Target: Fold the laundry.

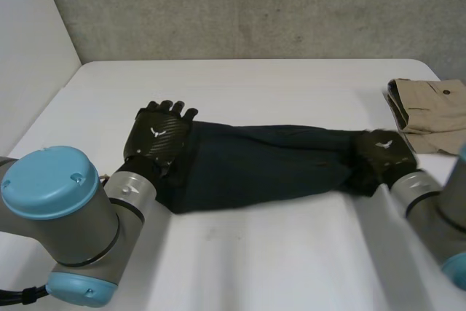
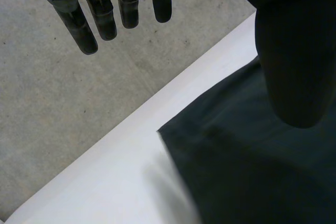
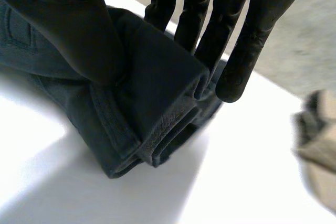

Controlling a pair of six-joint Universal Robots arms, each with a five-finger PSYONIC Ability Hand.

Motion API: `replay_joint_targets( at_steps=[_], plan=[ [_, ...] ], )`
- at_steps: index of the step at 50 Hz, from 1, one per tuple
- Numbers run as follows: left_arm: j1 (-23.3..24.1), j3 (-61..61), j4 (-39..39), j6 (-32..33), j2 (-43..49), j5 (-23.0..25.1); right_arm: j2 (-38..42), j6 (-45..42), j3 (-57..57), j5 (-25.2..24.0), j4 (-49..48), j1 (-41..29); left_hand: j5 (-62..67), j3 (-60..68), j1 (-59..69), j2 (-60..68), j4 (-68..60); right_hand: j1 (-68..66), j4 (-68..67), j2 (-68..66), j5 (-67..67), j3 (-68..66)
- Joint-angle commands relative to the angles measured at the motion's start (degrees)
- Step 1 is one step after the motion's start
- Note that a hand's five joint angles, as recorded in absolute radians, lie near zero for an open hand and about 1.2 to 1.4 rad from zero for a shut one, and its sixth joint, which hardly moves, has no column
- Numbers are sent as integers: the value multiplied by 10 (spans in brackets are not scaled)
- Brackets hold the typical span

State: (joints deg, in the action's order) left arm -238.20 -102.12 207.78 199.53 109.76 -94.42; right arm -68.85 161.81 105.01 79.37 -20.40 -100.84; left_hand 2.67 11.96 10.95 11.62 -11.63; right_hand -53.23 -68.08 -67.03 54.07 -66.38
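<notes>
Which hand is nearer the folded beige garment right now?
Right. The right hand pinches one end of the dark trousers, just beside the beige garment; the left hand, fingers straight, hovers above the opposite end, far from it.

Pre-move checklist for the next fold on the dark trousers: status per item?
1. Right hand gripping one end of the dark trousers: ok, thumb and fingers pinch the stacked layers.
2. Left hand gripping the other end: not ok, fingers straight, hand hovering over the cloth.
3. Trousers fully on the table: ok, one long band, nothing over an edge.
4. Tan folded garment clear of the trousers: ok, apart but near the right hand.
5. Cloth flat under the left hand: ok.
</notes>
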Motion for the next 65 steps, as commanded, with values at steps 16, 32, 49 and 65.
replay_joint_targets(
  at_steps=[16, 32, 49, 65],
  plan=[
    [-3, 14, -1, 0, -17, -3, -74, -339, -97, -83, 96, -39, -27, -20, -9, -16, 16, -268, -119, -130, 159, -136],
    [2, 92, -3, -5, -27, -34, 28, -316, -81, -229, 119, -263, -27, -20, -9, -16, 16, 248, 396, 386, -356, 379],
    [96, 230, -67, -24, 69, -16, -160, 165, -70, -165, 119, -30, -27, -20, -9, -16, 16, 432, 581, 570, -541, 564],
    [139, 332, -193, -46, 205, 21, -3, 98, -169, -118, 196, -18, 6, 13, 23, 16, -16, 432, 581, 570, -541, 564]
  ],
)
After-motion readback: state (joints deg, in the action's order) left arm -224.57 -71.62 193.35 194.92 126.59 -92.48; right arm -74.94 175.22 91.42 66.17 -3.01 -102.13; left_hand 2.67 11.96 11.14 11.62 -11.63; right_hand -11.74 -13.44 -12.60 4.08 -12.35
